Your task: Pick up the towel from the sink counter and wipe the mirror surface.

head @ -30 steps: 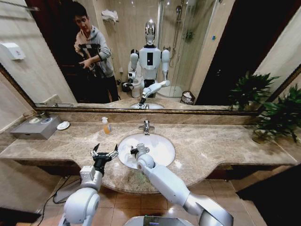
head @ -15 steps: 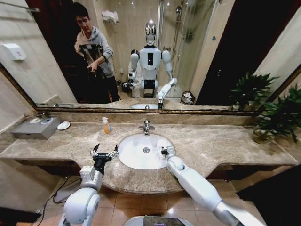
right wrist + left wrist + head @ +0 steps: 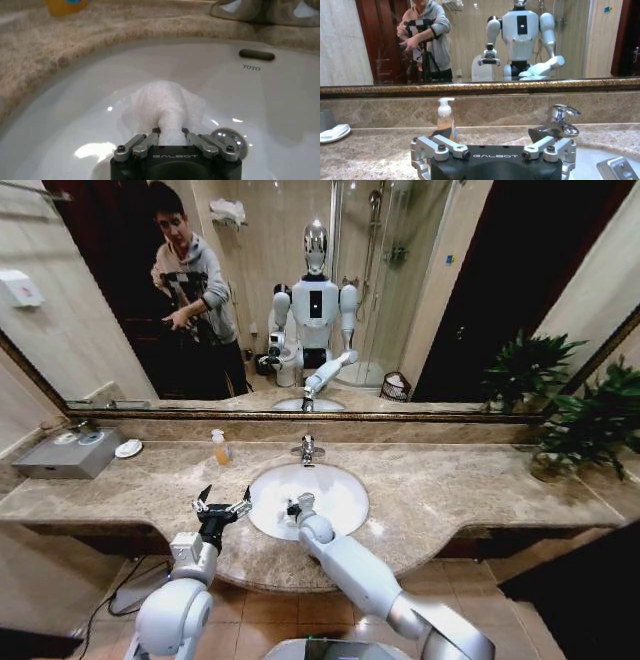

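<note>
Nearest me, the right gripper [image 3: 170, 137] hung over the basin [image 3: 340, 495], jaws clamped on the towel [image 3: 167, 103], which bunched out ahead of them toward the faucet [image 3: 307, 448]. The left gripper [image 3: 221, 504] waited beside the basin over the desk [image 3: 450, 490], jaws apart, empty. The mirror [image 3: 480, 300] stood well beyond, behind the faucet.

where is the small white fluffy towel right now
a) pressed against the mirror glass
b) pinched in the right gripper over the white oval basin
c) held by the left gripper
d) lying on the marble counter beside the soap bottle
b: the right wrist view shows the small white fluffy towel clamped in the right gripper, hanging over the white oval basin; the left gripper is open and holds nothing.
</note>
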Motion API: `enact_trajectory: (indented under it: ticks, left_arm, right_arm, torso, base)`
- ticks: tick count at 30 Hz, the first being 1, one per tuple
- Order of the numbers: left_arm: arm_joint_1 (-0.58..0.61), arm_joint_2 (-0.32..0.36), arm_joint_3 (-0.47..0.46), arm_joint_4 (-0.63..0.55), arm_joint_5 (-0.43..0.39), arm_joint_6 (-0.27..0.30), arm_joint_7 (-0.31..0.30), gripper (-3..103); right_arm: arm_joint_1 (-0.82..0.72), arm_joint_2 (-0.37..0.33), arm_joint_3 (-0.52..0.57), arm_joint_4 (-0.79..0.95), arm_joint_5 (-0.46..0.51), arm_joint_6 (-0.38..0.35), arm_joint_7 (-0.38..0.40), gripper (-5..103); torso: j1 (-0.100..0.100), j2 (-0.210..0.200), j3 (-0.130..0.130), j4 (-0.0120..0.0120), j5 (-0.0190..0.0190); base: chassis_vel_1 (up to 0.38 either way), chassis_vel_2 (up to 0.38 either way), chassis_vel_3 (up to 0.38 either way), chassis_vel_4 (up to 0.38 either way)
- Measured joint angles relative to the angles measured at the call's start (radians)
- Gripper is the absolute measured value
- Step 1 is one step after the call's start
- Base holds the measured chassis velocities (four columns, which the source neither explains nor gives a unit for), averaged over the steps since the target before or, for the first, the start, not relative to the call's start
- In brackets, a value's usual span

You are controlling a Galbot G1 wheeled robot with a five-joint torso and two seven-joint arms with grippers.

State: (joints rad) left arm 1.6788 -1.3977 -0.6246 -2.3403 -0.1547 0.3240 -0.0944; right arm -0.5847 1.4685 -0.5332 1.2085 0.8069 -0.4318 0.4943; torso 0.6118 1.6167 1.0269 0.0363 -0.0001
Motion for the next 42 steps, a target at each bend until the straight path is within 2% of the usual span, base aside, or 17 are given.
enact_trajectory:
  ticks: [6,7,9,11,16,22,25,26,27,29,32,36,37,38,40,41,42]
  left_arm:
    - [0.0,0.0,0.0,0.0,0.0,0.0,0.0,100]
    - [0.0,0.0,0.0,0.0,0.0,0.0,0.0,100]
    - [0.0,0.0,0.0,0.0,0.0,0.0,0.0,100]
    - [0.0,0.0,0.0,0.0,0.0,0.0,0.0,100]
    - [0.0,0.0,0.0,0.0,0.0,0.0,0.0,100]
    - [0.0,0.0,0.0,0.0,0.0,0.0,0.0,100]
    - [0.0,0.0,0.0,0.0,0.0,0.0,0.0,100]
    - [0.0,0.0,0.0,0.0,0.0,0.0,0.0,100]
    - [0.0,0.0,0.0,0.0,0.0,0.0,0.0,100]
    - [0.0,0.0,0.0,0.0,0.0,0.0,0.0,100]
    - [0.0,0.0,0.0,0.0,0.0,0.0,0.0,100]
    - [0.0,0.0,0.0,0.0,0.0,0.0,0.0,100]
    - [0.0,0.0,0.0,0.0,0.0,0.0,0.0,100]
    - [0.0,0.0,0.0,0.0,0.0,0.0,0.0,100]
    - [0.0,0.0,0.0,0.0,0.0,0.0,0.0,100]
    - [0.0,0.0,0.0,0.0,0.0,0.0,0.0,100]
    - [0.0,0.0,0.0,0.0,0.0,0.0,0.0,100]
  right_arm:
    - [0.097,-0.077,-0.108,0.005,0.152,-0.06,0.063,15]
    - [0.121,-0.11,-0.139,0.0,0.195,-0.073,0.082,15]
    - [0.133,-0.128,-0.153,-0.002,0.21,-0.077,0.088,15]
    - [0.181,-0.192,-0.189,-0.003,0.263,-0.093,0.108,15]
    - [0.224,-0.247,-0.21,0.0,0.307,-0.104,0.12,15]
    - [0.212,-0.212,-0.22,-0.009,0.311,-0.104,0.131,15]
    - [0.198,-0.098,-0.239,-0.021,0.313,-0.1,0.132,15]
    - [0.2,-0.036,-0.24,-0.041,0.313,-0.091,0.126,15]
    - [0.2,-0.036,-0.24,-0.041,0.313,-0.091,0.126,15]
    - [0.21,0.042,-0.234,-0.071,0.31,-0.071,0.103,15]
    - [0.222,0.078,-0.227,-0.083,0.311,-0.065,0.095,15]
    - [0.231,0.048,-0.245,-0.085,0.319,-0.082,0.099,15]
    - [0.228,0.009,-0.258,-0.088,0.315,-0.095,0.099,15]
    - [0.228,0.009,-0.258,-0.088,0.315,-0.095,0.099,15]
    - [0.217,-0.068,-0.265,-0.089,0.306,-0.116,0.099,15]
    - [0.217,-0.068,-0.265,-0.089,0.306,-0.116,0.099,15]
    - [0.216,-0.118,-0.265,-0.079,0.29,-0.129,0.099,15]
  torso:
    - [0.0,0.0,0.0,-0.0003,0.0003]
    - [0.0,0.0,0.0,-0.0004,0.0004]
    - [0.0,0.0,0.0,-0.0004,0.0006]
    - [0.0,0.0,0.0,-0.0005,0.0005]
    - [0.0,0.001,0.0,-0.0001,0.0003]
    - [0.0,0.001,0.0,-0.0012,-0.0005]
    - [0.0,0.0,0.0,-0.0001,0.0002]
    - [0.0,0.0,0.0,0.0001,0.0]
    - [0.0,0.0,0.0,0.0001,0.0]
    - [0.0,0.0,0.0,0.0005,-0.0001]
    - [0.0,0.001,0.0,0.0006,0.0]
    - [0.0,0.0,0.0,0.0001,0.0002]
    - [0.0,0.0,0.0,-0.0005,0.0002]
    - [0.0,0.0,0.0,-0.0005,0.0002]
    - [0.0,0.001,0.0,-0.001,0.0005]
    - [0.0,0.001,0.0,-0.001,0.0005]
    - [0.0,0.001,0.0,-0.0006,0.001]
  base:
    - [0.0,0.0,0.0,0.0]
    - [0.0,0.0,0.0,0.0]
    - [0.0,0.0,0.0,0.0]
    - [0.0,0.0,0.0,0.0]
    - [0.0,0.0,0.0,0.0]
    - [0.0,0.0,0.0,0.0]
    - [0.0,0.0,0.0,0.0]
    - [0.0,0.0,0.0,0.0]
    - [0.0,0.0,0.0,0.0]
    - [0.0,0.0,0.0,0.0]
    - [0.0,0.0,0.0,0.0]
    - [0.0,0.0,0.0,0.0]
    - [0.0,0.0,0.0,0.0]
    - [0.0,0.0,0.0,0.0]
    - [0.0,0.0,0.0,0.0]
    - [0.0,0.0,0.0,0.0]
    - [0.0,0.0,0.0,0.0]
